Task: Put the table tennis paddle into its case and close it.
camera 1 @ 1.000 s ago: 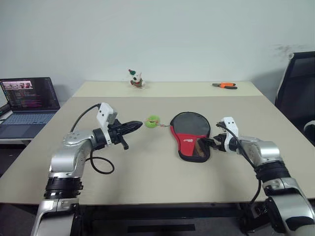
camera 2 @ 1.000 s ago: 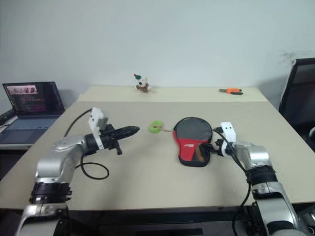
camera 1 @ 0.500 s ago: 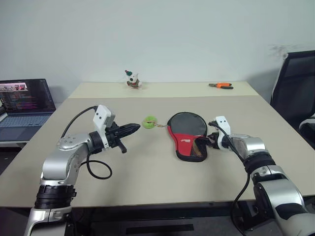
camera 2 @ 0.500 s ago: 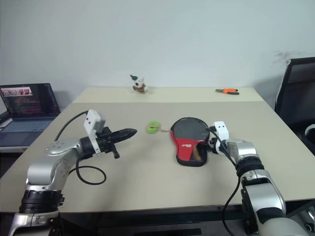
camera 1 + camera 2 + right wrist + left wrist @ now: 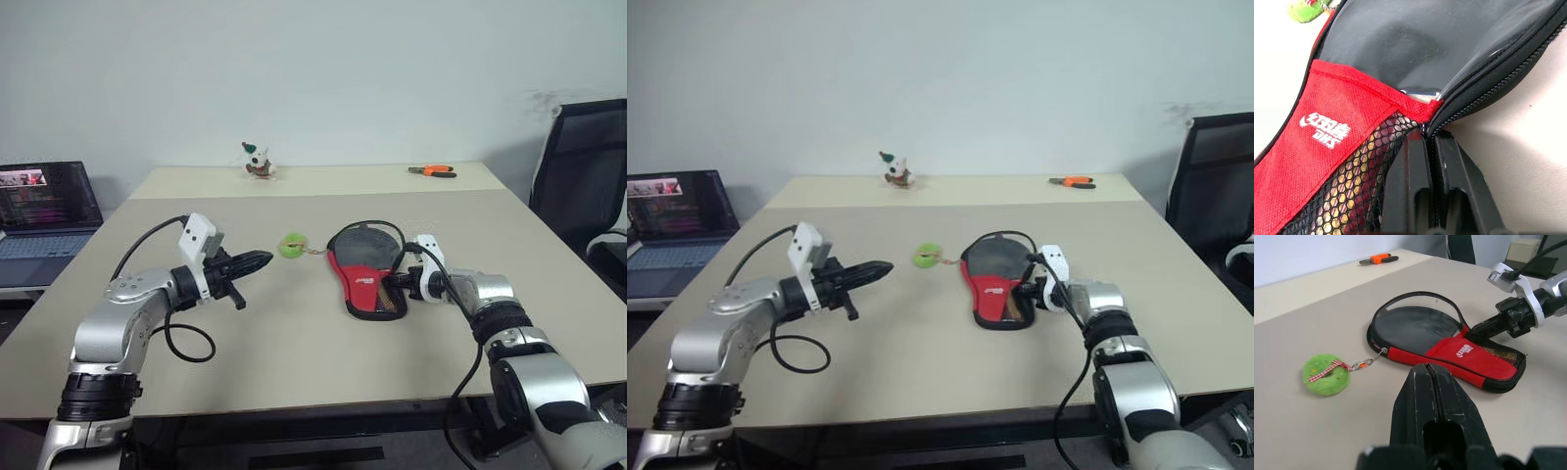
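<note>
Both sets of jaws are pressing together. On the right gripper (image 5: 1427,147) the fingers are clenching on the zipper edge of the case (image 5: 364,279), at the point where the red logo panel meets the black zip, on the case's right side. The left gripper (image 5: 263,259) is clenching on nothing, hanging above the table (image 5: 294,343) with its closed fingers (image 5: 1432,401) pointing toward the green pull (image 5: 292,245), which is lying just beyond the tips.

Moving outward, the case is lying flat near the middle of the table, round end facing the far edge and narrow mesh end facing the near edge. Its zip is standing partly undone around the round end, the loose edge arching up as a black loop. The paddle (image 5: 1418,328) is sitting inside, black face showing through the opening. A short chain is joining the pull to the case's left edge.

Farther off, orange pliers (image 5: 432,170) and a small figurine (image 5: 257,161) are lying by the far edge; a laptop (image 5: 41,206) is sitting on a separate surface at left.
</note>
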`<state>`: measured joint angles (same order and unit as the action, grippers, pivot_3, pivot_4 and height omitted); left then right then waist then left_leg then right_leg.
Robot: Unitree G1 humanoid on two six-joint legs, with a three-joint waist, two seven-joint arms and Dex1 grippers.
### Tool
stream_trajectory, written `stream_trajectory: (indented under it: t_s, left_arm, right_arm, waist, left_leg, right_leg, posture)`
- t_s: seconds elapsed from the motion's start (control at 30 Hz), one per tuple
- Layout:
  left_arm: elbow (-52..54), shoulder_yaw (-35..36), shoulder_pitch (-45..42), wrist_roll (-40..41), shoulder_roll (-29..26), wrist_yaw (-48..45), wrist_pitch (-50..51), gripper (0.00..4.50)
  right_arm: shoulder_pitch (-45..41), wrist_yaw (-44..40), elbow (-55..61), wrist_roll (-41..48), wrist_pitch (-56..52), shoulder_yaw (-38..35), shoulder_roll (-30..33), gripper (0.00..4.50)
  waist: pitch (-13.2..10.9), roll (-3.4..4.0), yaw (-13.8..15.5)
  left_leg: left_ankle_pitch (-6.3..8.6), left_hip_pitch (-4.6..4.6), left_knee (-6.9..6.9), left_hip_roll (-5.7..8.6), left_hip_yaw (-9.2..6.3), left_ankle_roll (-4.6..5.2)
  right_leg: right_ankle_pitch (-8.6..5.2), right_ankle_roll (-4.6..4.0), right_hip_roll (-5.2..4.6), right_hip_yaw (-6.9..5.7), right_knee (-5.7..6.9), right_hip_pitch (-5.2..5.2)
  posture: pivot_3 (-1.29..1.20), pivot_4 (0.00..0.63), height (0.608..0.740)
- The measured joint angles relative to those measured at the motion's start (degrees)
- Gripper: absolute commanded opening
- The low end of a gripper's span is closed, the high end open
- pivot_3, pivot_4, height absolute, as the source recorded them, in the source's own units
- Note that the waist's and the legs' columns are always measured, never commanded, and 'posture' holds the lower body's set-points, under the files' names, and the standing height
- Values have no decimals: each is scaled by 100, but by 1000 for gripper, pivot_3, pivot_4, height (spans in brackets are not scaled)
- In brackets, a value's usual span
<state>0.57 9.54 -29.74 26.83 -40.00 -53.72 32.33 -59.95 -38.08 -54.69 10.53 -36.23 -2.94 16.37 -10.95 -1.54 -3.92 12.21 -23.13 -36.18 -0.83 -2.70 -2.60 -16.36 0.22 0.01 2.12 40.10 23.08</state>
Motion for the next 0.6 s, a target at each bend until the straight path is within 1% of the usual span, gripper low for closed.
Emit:
stream_trajectory:
  t_s: [0.17,0.27,0.33,0.6]
  left_arm:
    - [264,-21,265,252,-239,-461,168,0]
    - [544,-27,518,406,-414,-731,275,0]
    - [722,-30,716,517,-536,-899,367,0]
    - [1330,-39,1322,886,-733,-1234,512,0]
  right_arm:
    - [-37,-280,98,88,-335,-30,-180,15]
    - [105,-369,572,140,-739,33,-315,15]
    - [320,-355,1124,198,-1113,98,-401,15]
    - [1530,-33,3991,665,-3011,300,-447,15]
  waist:
    - [0,0,-129]
    - [0,0,-171]
    - [0,0,-171]
    - [-1,0,-102]
  left_leg:
    - [1,14,21,-10,12,0]
    - [4,15,30,-31,16,-2]
    - [9,14,30,-72,21,-9]
    - [14,11,27,-76,36,-16]
  right_leg:
    - [-1,-1,8,25,-4,4]
    - [-3,-4,20,35,-8,10]
    - [-4,-6,38,38,-11,11]
    - [-8,-10,45,37,-13,13]
  posture:
    - [0,150,740]
    - [0,150,740]
    - [0,150,740]
    - [0,150,740]
